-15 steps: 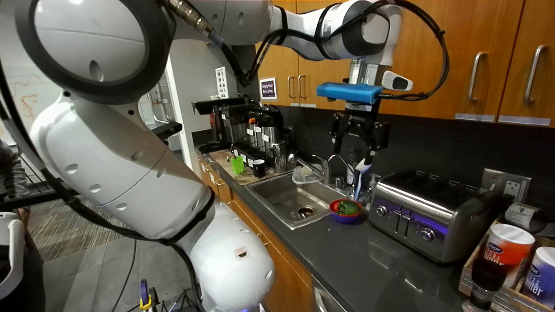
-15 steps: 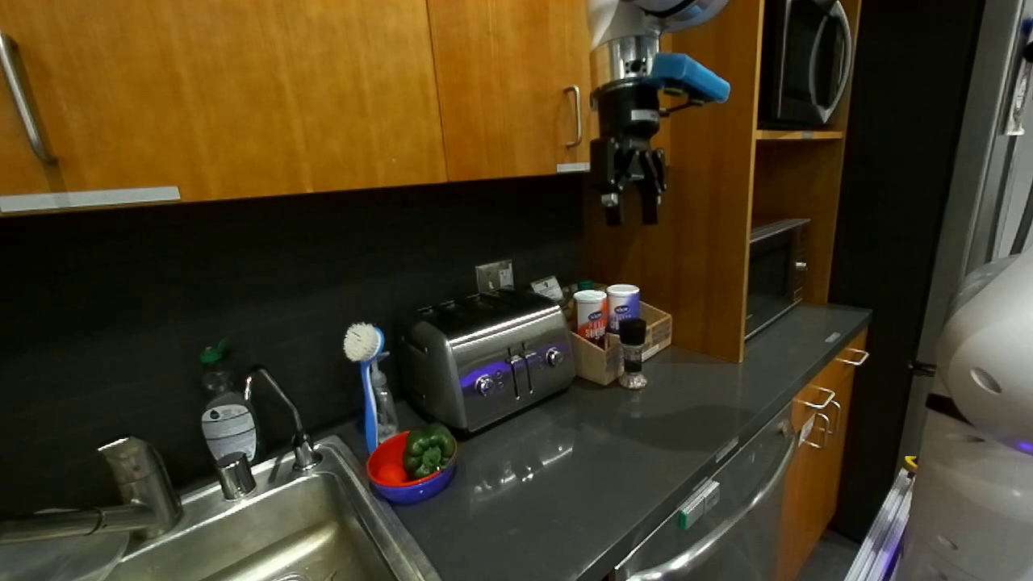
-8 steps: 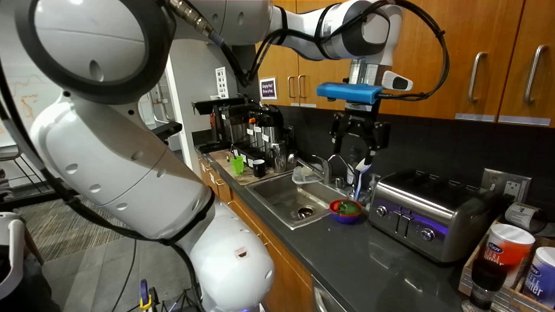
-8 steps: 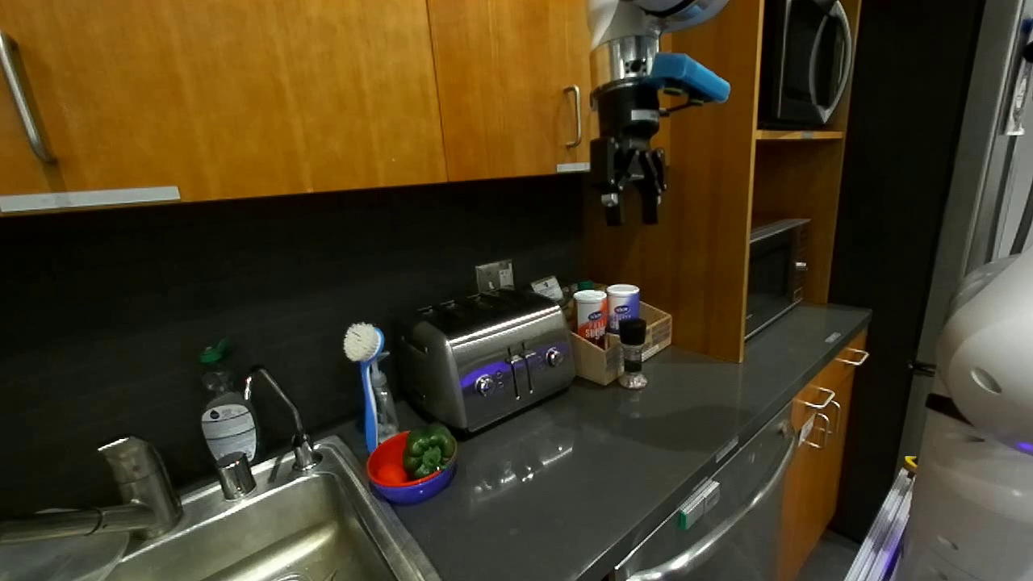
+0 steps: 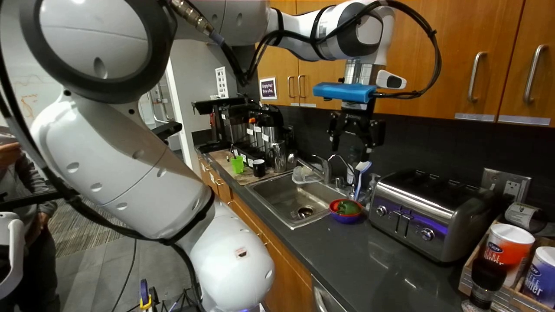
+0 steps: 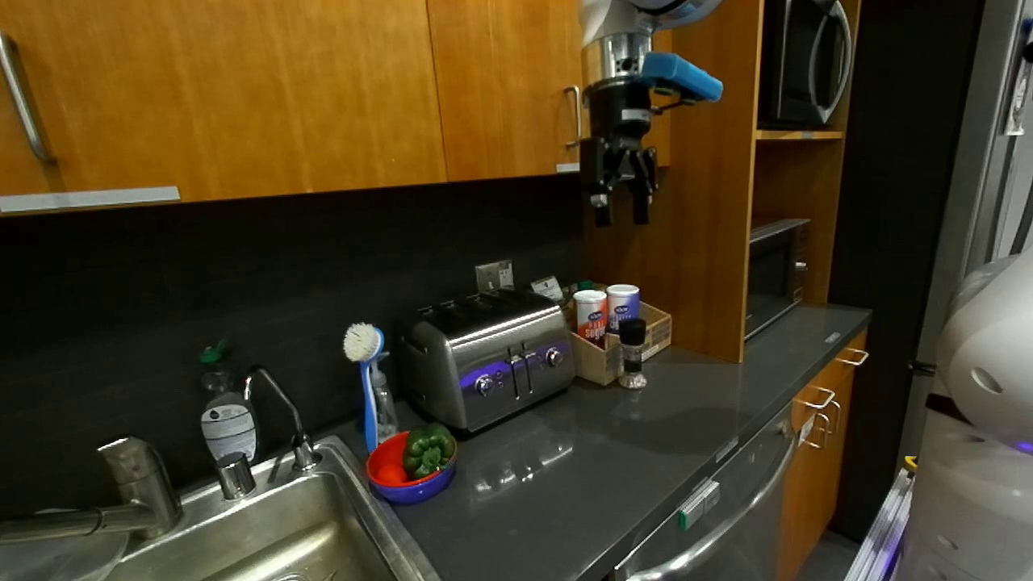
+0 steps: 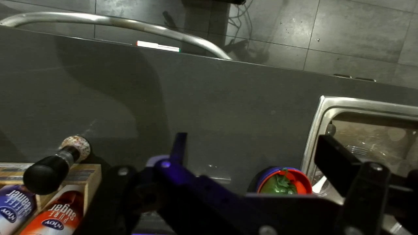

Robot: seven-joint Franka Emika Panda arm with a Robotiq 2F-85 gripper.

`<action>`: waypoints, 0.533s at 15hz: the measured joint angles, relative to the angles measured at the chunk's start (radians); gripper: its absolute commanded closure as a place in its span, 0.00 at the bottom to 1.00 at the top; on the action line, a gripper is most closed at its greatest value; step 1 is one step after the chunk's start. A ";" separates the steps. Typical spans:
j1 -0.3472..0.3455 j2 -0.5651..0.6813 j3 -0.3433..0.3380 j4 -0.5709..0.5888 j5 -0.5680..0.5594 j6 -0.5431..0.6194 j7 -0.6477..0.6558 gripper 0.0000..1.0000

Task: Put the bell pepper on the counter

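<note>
The green bell pepper (image 5: 348, 208) sits in a red bowl nested in a blue one, beside the sink. It also shows in an exterior view (image 6: 428, 450), leaning on the right side of the red bowl (image 6: 387, 462). In the wrist view the pepper (image 7: 277, 185) is partly hidden behind the gripper's body. The dark grey counter (image 6: 557, 492) runs along the wall and shows in the wrist view (image 7: 228, 98). My gripper (image 5: 350, 149) is high above the counter, well above the pepper and apart from it. In the wrist view the gripper (image 7: 252, 135) has its fingers wide apart with nothing between them.
A silver toaster (image 6: 492, 363) stands behind the bowls' right side. A box with sugar and creamer cans (image 6: 593, 319) and a grinder (image 6: 633, 355) stand farther right. The sink (image 5: 295, 199), faucet (image 6: 141, 484) and dish brush (image 6: 367, 379) are beside the bowls. Upper cabinets (image 6: 242, 97) hang above.
My gripper has shifted slightly to the left in both exterior views, still open. The pepper and bowls have not moved. A person at the far left edge has moved.
</note>
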 measured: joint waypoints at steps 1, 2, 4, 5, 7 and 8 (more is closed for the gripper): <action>0.002 0.005 0.019 -0.001 0.011 0.011 0.021 0.00; 0.004 0.012 0.037 -0.004 0.022 0.022 0.043 0.00; 0.008 0.034 0.070 -0.020 0.035 0.053 0.090 0.00; 0.009 0.046 0.084 -0.033 0.038 0.075 0.113 0.00; 0.008 0.074 0.100 -0.067 0.038 0.127 0.165 0.00; 0.007 0.090 0.102 -0.086 0.038 0.153 0.189 0.00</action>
